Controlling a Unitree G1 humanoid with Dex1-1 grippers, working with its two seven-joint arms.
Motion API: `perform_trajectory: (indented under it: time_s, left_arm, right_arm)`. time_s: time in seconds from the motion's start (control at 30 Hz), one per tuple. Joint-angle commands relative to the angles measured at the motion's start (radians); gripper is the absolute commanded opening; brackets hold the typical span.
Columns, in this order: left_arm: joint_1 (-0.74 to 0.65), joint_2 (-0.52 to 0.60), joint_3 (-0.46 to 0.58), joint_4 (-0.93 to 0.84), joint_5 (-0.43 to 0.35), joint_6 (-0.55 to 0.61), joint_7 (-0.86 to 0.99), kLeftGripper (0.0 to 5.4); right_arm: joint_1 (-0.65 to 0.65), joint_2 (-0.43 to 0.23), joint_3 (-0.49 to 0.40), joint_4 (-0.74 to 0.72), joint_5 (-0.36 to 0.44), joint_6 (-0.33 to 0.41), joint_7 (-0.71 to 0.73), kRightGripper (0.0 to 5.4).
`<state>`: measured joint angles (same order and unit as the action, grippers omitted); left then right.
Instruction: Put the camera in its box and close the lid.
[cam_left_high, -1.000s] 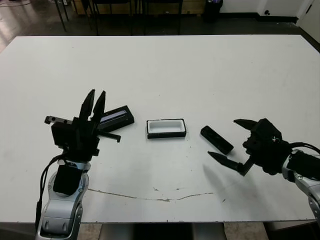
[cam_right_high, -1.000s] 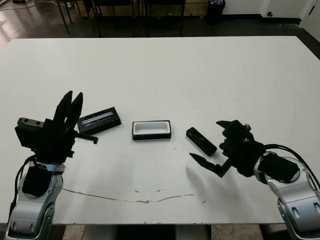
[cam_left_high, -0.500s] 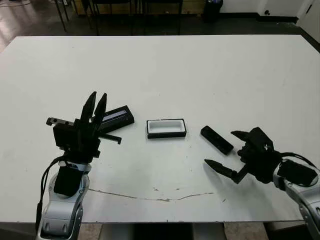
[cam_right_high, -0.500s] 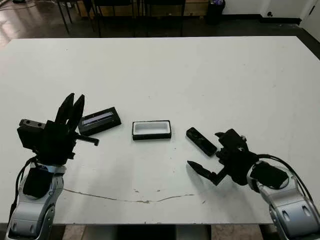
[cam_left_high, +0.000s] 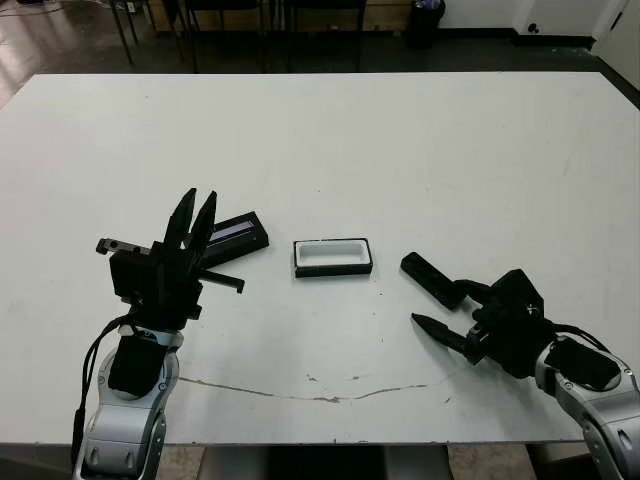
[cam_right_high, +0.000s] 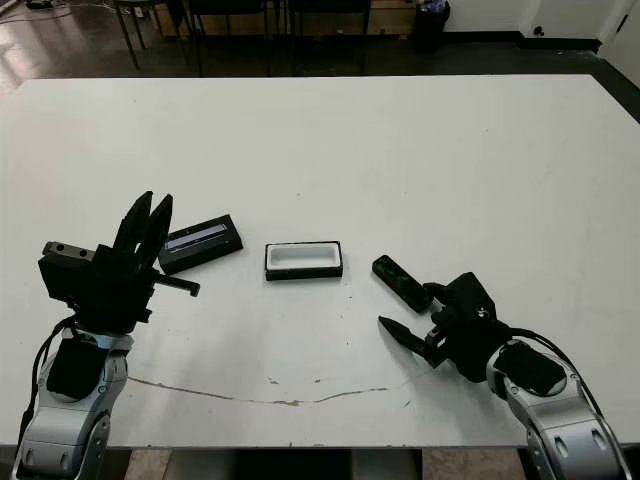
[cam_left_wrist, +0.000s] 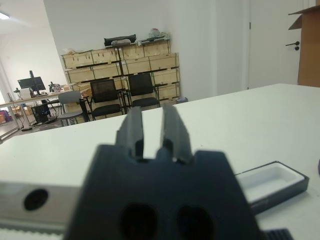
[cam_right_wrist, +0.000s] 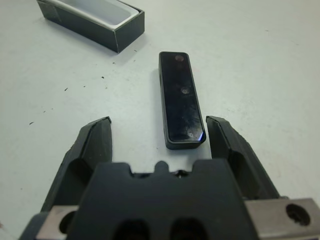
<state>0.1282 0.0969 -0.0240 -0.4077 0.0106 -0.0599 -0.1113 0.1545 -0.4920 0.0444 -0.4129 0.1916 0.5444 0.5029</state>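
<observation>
The camera (cam_left_high: 432, 280), a slim black bar, lies flat on the table right of the box (cam_left_high: 333, 256), an uncovered white-lined tray. The lid (cam_left_high: 235, 233) rests left of the box with its pale strip up. My right gripper (cam_left_high: 445, 305) is open just off the camera's near end, fingers low over the table. In the right wrist view the camera (cam_right_wrist: 181, 100) points into the gap between the two fingers (cam_right_wrist: 95, 142), and nothing is held. My left gripper (cam_left_high: 198, 202) hovers raised just nearer than the lid, its fingers almost together and empty.
A thin dark crack line (cam_left_high: 310, 392) runs across the white table near its front edge. Chairs and stacked wooden crates (cam_left_wrist: 125, 60) stand beyond the far edge. The box (cam_left_wrist: 272, 180) also shows in the left wrist view.
My right gripper has come down to the table and turned a little, so its open fingers sit at the camera's near end. The left arm has barely shifted.
</observation>
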Motion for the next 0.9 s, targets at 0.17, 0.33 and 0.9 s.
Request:
perform_trajectory:
  time_s: [0.17,0.33,0.9]
  left_arm:
    - [0.019,0.002,-0.010,0.010,0.008,0.027,0.000,0.00]
    - [0.021,0.001,-0.014,0.009,0.012,0.028,0.004,0.00]
    - [0.027,0.014,0.002,0.006,-0.001,0.029,-0.007,0.00]
  right_arm:
    - [0.036,0.008,0.000,0.056,-0.011,-0.049,-0.009,3.27]
    - [0.023,0.001,-0.008,0.054,0.003,-0.045,0.001,3.27]
    - [-0.016,0.010,0.051,0.108,0.008,0.099,-0.014,3.27]
